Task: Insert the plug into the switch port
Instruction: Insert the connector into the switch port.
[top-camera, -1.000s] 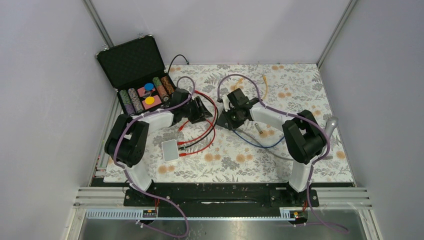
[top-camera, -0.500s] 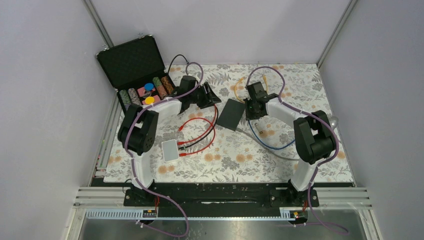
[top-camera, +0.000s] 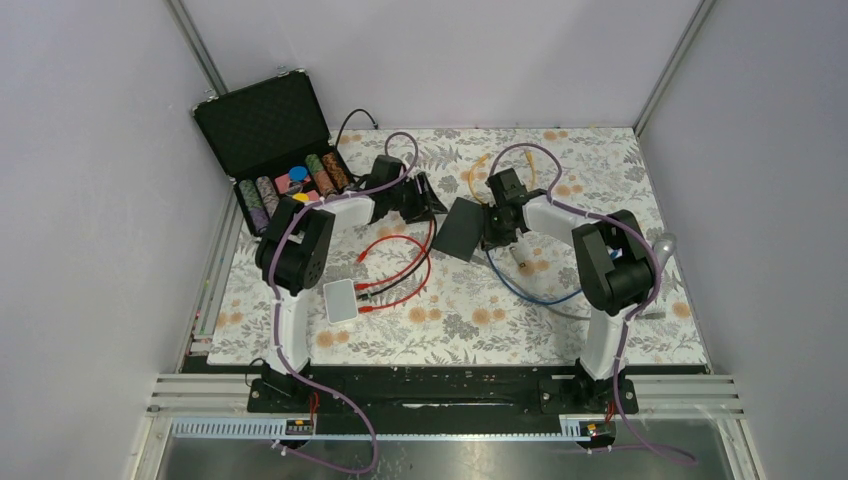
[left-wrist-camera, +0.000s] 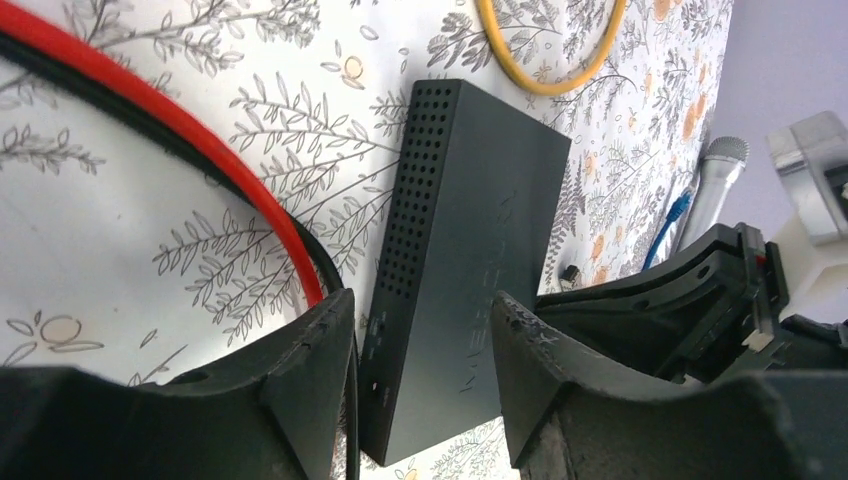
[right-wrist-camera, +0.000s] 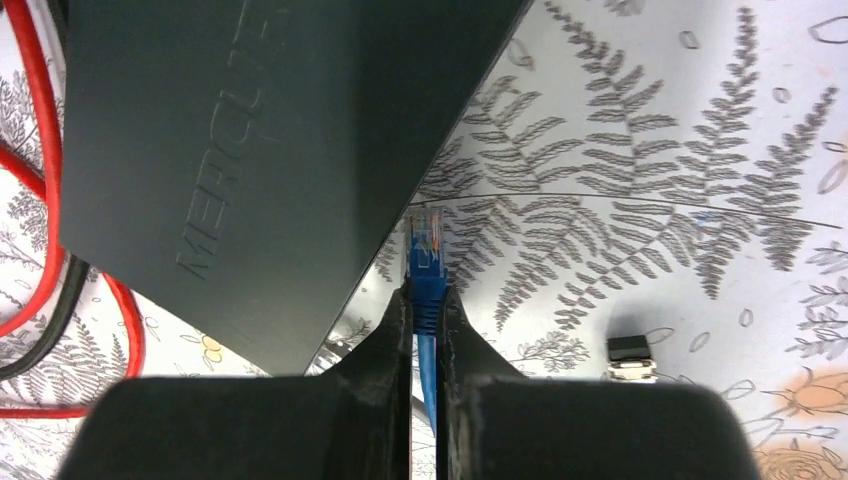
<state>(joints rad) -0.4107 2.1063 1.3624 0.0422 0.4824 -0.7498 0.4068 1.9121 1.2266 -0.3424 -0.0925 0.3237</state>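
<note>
Mid-worktop (top-camera: 500, 335), far half: black Mercusys network switch (top-camera: 461, 229) lies btw the two arms, its vent-hole side wall facing the left wrist cam. Right tool (right-wrist-camera: 425, 300) is clamped tight on the blue RJ45 plug (right-wrist-camera: 424, 262). Clear tip sticks out past the fingertips and the blue cable (top-camera: 531, 294) trails back over the worktop. Plug tip sits just beside the switch's long edge, touching or barely apart, can't tell which. Tip is fully visible, so it's not seated. Port row isn't visible in any view, so alignment w/ a port can't be confirmed. Left tool (left-wrist-camera: 420, 320) has jaws spread and holds nothing. It hovers near the switch's end; the switch shows btw its fingers (left-wrist-camera: 310, 350) in the wrist view, but no contact is seen. Progress, my read: plug grasp done, approach to the switch done or nearly so. What's left is to line the tip up w/ a port, push in till it seats, then let go. Left arm is prob. meant to brace the switch, not bracing yet. Clutter nearby: red cable (left-wrist-camera: 190, 140) beside the switch, yellow cable (left-wrist-camera: 550, 90) beyond it, small metal connector (right-wrist-camera: 628, 357) on the worktop right of the plug. Open poker chip case (top-camera: 262, 125) sits far left, white box (top-camera: 341, 300) nearer the bases.
</note>
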